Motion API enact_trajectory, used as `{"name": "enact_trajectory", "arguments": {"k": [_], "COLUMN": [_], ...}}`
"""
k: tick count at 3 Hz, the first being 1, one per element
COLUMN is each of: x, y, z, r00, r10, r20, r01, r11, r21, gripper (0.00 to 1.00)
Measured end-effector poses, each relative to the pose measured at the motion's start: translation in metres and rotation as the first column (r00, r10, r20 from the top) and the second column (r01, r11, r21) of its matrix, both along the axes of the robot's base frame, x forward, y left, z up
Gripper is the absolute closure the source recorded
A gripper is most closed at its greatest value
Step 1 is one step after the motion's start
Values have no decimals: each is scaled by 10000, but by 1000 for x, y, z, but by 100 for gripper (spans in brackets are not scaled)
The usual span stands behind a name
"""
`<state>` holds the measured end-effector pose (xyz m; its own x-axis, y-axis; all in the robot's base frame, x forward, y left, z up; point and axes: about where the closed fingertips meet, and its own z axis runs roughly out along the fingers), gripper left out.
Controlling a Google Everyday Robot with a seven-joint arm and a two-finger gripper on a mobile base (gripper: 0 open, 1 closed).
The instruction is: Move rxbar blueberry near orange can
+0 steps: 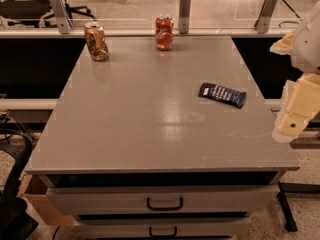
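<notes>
Camera view: looks down from the front onto a grey tabletop set above two drawers with dark handles.
Bar: a flat, dark blue wrapped bar with white lettering lies near the right edge, about midway between front and back. Its far end angles slightly toward the front right corner.
Orange can: the orange can stands upright near the back left corner, its side dented. It is well apart from the bar, diagonally across the tabletop.
Red can: the red can stands upright by the middle of the back edge, apart from the orange can.
Claw: a cream-coloured claw hangs just off the right edge, slightly in front of the bar and not touching it. Nothing appears to be in it, and it is fully open.
Handling: the bar is likely light, with a slick wrapper over a fairly firm, slightly bendable core. It lies very low, so a grip must reach right down to the surface.
Where to hold: probably from above, across the narrow width at mid-length, so it stays level.
Risk: the wrapper may slip, and the cans could tip if nudged.
</notes>
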<state>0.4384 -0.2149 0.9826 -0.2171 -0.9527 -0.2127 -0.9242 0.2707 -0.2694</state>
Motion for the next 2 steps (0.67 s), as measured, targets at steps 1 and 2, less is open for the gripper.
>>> {"name": "enact_trajectory", "arguments": {"k": [1,2], "x": [0,14], "y": [0,1], "z": [0,-6], "r00": [10000,9997], "r10": [0,-55], "r20": [2,254], "r01": [0,42], "r11": [10000,9986], "r21": [0,526], "gripper": [0,0]}}
